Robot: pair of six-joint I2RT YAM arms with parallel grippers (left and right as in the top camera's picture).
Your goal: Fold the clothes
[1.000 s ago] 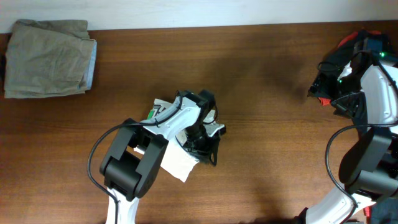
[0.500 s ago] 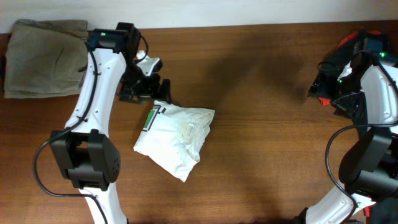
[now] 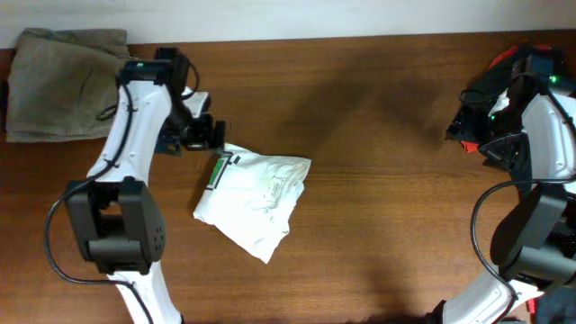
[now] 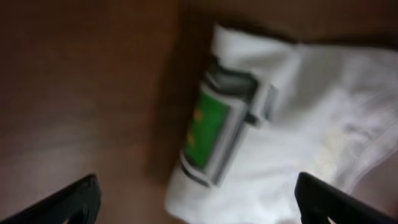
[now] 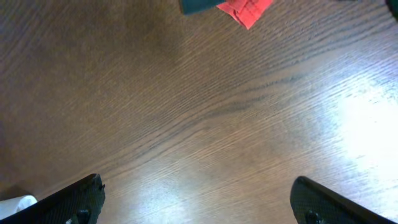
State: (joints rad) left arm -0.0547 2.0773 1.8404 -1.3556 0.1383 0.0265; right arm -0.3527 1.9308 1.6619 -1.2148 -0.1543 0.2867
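The clothes [image 3: 256,193], a white T-shirt, lie as a folded, wrinkled bundle left of the table's middle. Its green label [image 3: 217,171] faces up at the back-left corner. My left gripper [image 3: 202,135] hovers just behind and left of that corner, open, holding nothing. The blurred left wrist view shows the clothes [image 4: 298,124] and the green label [image 4: 208,127] below my left gripper [image 4: 198,198], with both dark fingertips [image 4: 78,196] spread wide. Far to the right, my right gripper [image 3: 466,121] is open over bare wood; in its own view my right gripper [image 5: 199,199] has nothing between its fingers.
A folded olive-khaki garment [image 3: 67,85] lies at the back-left corner, close to my left arm. A black and red garment [image 3: 520,61] sits at the far right behind my right arm; its red edge [image 5: 245,9] shows in the right wrist view.
My left gripper let go of the white T-shirt, opened wide and swung back-left off it; it now sits by the labelled corner. The shirt lies still. The right arm has not moved.
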